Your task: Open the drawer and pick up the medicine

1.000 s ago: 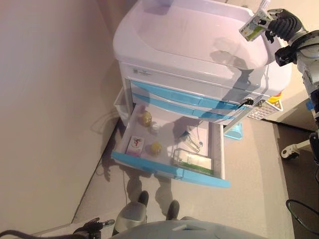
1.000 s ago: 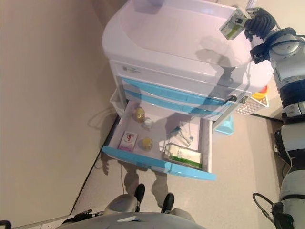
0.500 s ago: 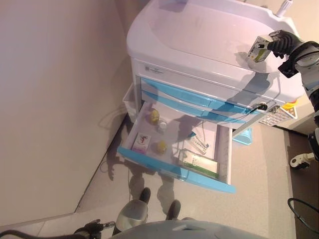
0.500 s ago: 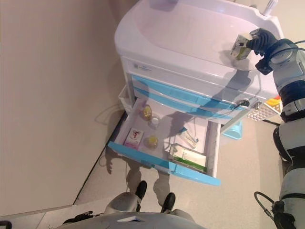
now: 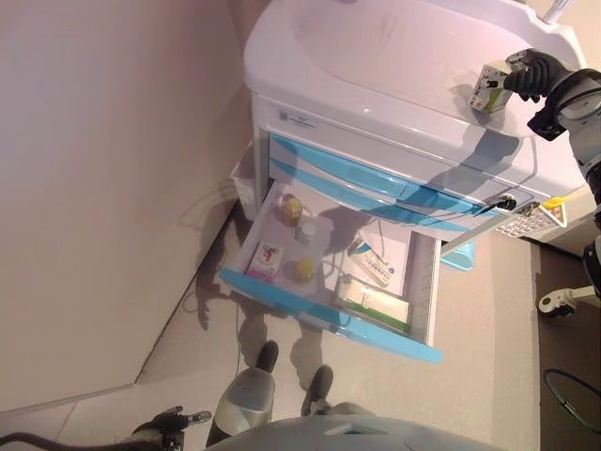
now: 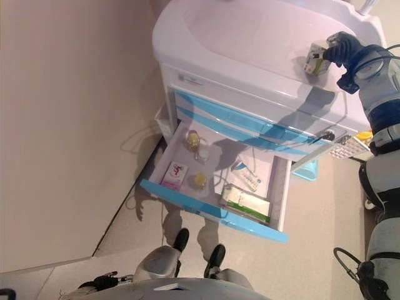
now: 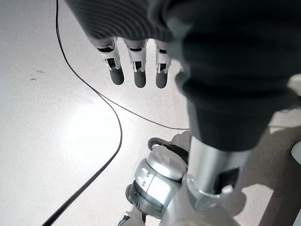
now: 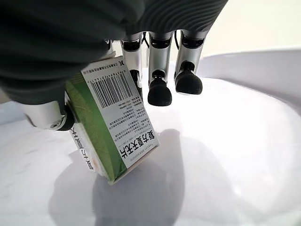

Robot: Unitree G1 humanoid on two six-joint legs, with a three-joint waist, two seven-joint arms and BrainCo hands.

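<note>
A white cart (image 5: 376, 47) with blue-fronted drawers stands against the wall. Its lowest drawer (image 5: 319, 315) is pulled out. My right hand (image 5: 531, 70) is over the right side of the cart's top, shut on a green and white medicine box (image 5: 490, 87). In the right wrist view the medicine box (image 8: 110, 117) is pinched between thumb and fingers (image 8: 160, 89), tilted, with its lower corner at the white top. My left hand (image 7: 136, 61) hangs over the floor with straight fingers, holding nothing.
In the open drawer lie two yellow bottles (image 5: 292, 209), a pink box (image 5: 267, 258), a green and white box (image 5: 376, 303) and a small packet (image 5: 376, 268). A white basket (image 5: 531, 218) hangs at the cart's right side. A wall runs along the left.
The camera has shifted. My right hand has come down with the medicine box, from above the cart's right rim to the surface of the top.
</note>
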